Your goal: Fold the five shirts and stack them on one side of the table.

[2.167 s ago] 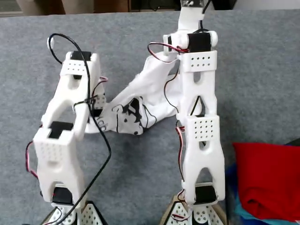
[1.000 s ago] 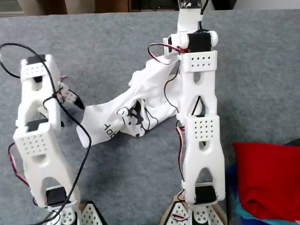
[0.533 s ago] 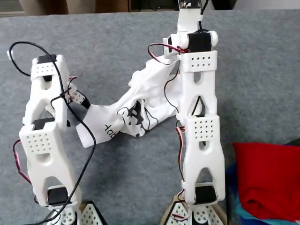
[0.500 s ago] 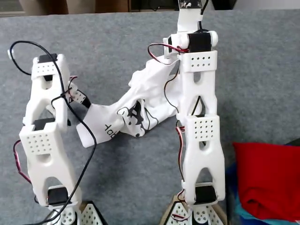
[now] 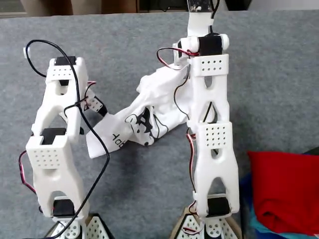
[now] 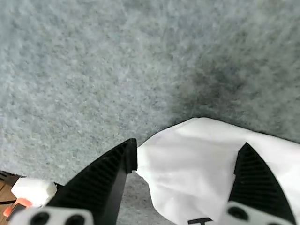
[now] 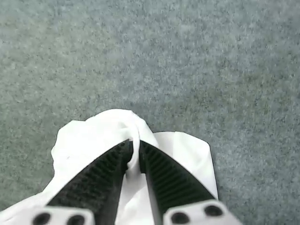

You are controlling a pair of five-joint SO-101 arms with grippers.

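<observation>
**White shirt** [image 5: 144, 117]: light, limp cloth, not fragile. It sags and bunches, so it wants two well-separated holds at hem or shoulder edges, not in the bunched middle. It lies crumpled near the centre of the table [image 5: 279, 74], strung out from 1 o'clock toward 8 o'clock in the high view.

**Right gripper** [image 7: 135, 147]: clamped on a pinch of fabric at the 1 o'clock end.

**Left gripper** [image 6: 187, 152]: jaws spread wide, the loose corner at the 8 o'clock end showing between them, not closed on it.

**Red shirt** [image 5: 284, 191]: folded, topping a pile at 4 o'clock.

**Change:** against one second ago, the left gripper has opened wide at the shirt corner. The right arm and the shirt are nearly unchanged.
</observation>
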